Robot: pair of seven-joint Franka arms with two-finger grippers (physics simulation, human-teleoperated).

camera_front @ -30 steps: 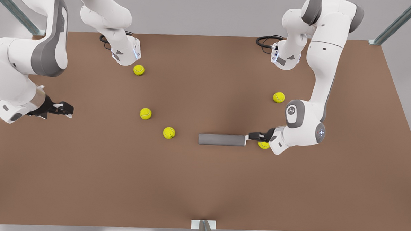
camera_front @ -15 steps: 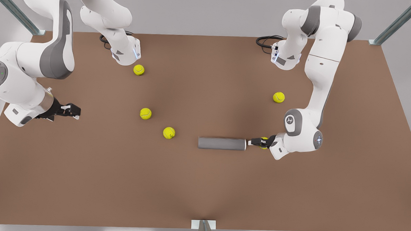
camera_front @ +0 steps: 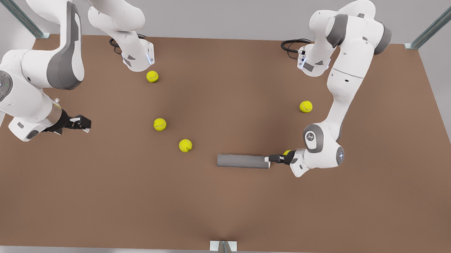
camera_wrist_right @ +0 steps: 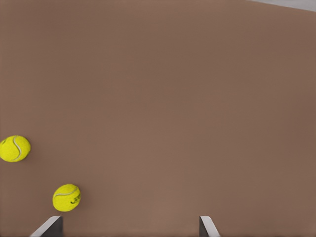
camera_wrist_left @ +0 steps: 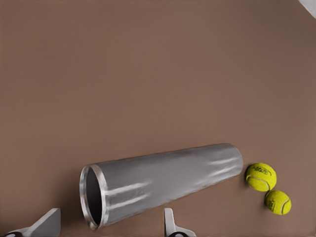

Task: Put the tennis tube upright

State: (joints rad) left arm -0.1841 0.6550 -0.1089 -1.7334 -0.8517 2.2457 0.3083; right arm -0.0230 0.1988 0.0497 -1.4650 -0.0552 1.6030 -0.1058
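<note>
Both grippers open, left gripper (camera_front: 271,157) nearer tennis tube (camera_front: 242,161) (lying flat), right gripper (camera_front: 84,123) waiting.

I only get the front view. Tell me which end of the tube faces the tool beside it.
Observer: The open, silver-rimmed end of the tennis tube faces the left tool.
Operator: Report that tool's fingers.
Observer: Open, one on each side of the rimmed end.
Operator: Now the other tool.
Observer: The right tool waits with its fingers open over the table, with two tennis balls ahead of it.
</note>
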